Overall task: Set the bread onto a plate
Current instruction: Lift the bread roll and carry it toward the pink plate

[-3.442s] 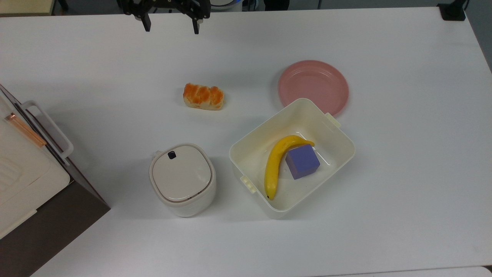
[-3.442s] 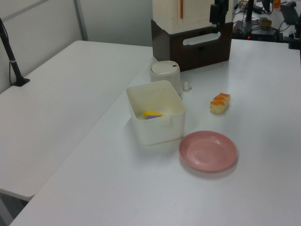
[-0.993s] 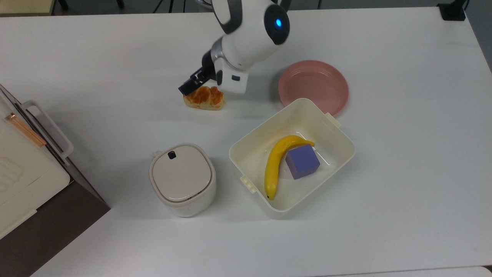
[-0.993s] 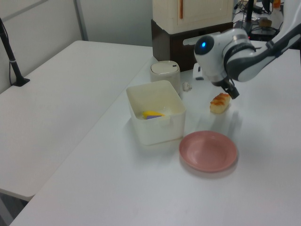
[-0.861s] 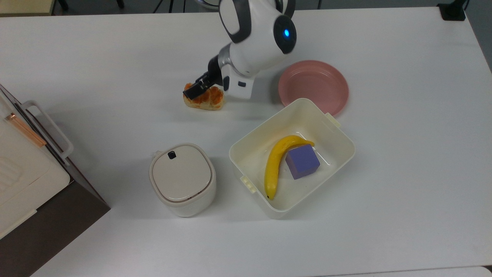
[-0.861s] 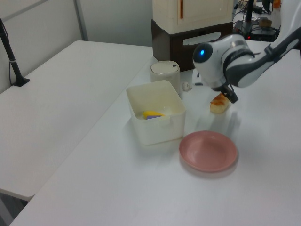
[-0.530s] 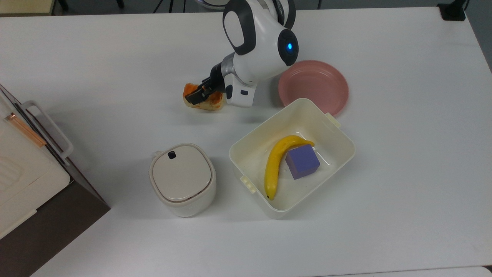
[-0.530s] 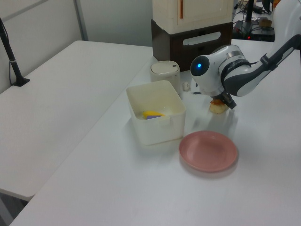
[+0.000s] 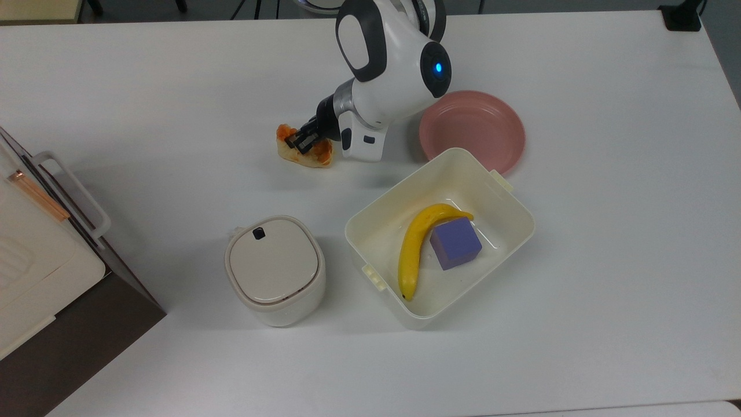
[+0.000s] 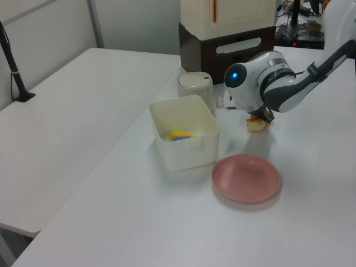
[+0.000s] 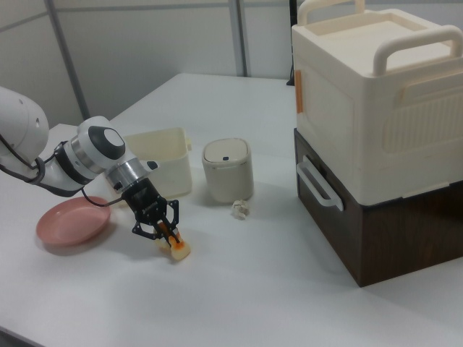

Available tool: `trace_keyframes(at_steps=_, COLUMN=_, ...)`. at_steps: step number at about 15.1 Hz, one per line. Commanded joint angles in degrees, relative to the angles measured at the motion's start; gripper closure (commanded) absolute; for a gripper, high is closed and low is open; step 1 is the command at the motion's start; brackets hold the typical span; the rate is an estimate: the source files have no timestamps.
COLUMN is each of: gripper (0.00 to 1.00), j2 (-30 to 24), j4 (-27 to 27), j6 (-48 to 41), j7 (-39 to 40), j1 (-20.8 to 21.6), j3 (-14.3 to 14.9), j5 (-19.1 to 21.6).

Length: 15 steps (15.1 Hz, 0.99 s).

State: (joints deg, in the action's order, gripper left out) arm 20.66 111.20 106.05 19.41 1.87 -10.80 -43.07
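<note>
Pincer [image 9: 302, 141] sits low over the bread [image 9: 305, 152], its two black fingers closed in on the bun's middle, one on each side, so it has the bread gripped while the bun rests on the white surface [image 9: 145, 104]. In the top view the bread lies just left of centre in the upper half of the frame, its orange top showing on both sides of the fingers. The right view shows the same grip from the side: the pincer [image 11: 160, 227] angles down at lower left and the bread [image 11: 177, 248] pokes out beneath it. In the left view the arm's white wrist covers most of the bun [image 10: 256, 124], leaving only a pale end visible at right of centre.

The pink plate [image 9: 474, 128] lies to the right of the bread in the top view, well apart from it, with the arm [image 9: 393, 63] between them. The plate's lower edge is just beside a corner of the cream tub [image 9: 370, 217], which holds a banana [image 9: 412, 249] and a purple cube [image 9: 455, 243]. A lidded white pot [image 9: 274, 269] stands left of the tub. The right view alone shows the full height of the cream box on a brown base [image 11: 376, 130]; a small crumpled scrap [image 11: 240, 210] lies beside the pot. Bare surface spreads above and left of the bread.

The arm reaches in from the top edge of the top view, wrist bent down and leftward.
</note>
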Motion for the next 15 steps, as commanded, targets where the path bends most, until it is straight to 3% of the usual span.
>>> trace_keyframes(at_steps=1, gripper=0.88, j2=-2.37, j4=-4.21, j6=-3.81, j7=7.8, j1=-0.11, j3=0.16, j5=0.61)
trace_keyframes(at_steps=4, gripper=0.88, j2=-4.13, j4=-12.73, j6=-11.37, j7=18.09, j1=-2.47, j3=0.25, j5=9.47)
trace_keyframes(at_steps=7, gripper=0.89, j2=-6.68, j4=-14.61, j6=-14.99, j7=18.74, j1=-2.92, j3=0.16, j5=13.7)
trace_keyframes(at_steps=12, gripper=0.93, j2=-11.51, j4=-14.69, j6=-14.03, j7=2.33, j1=-2.57, j3=0.16, j5=24.94)
trace_keyframes(at_steps=15, gripper=0.93, j2=-14.59, j4=-13.9, j6=-12.89, j7=-6.2, j1=-1.78, j3=0.08, j5=28.21)
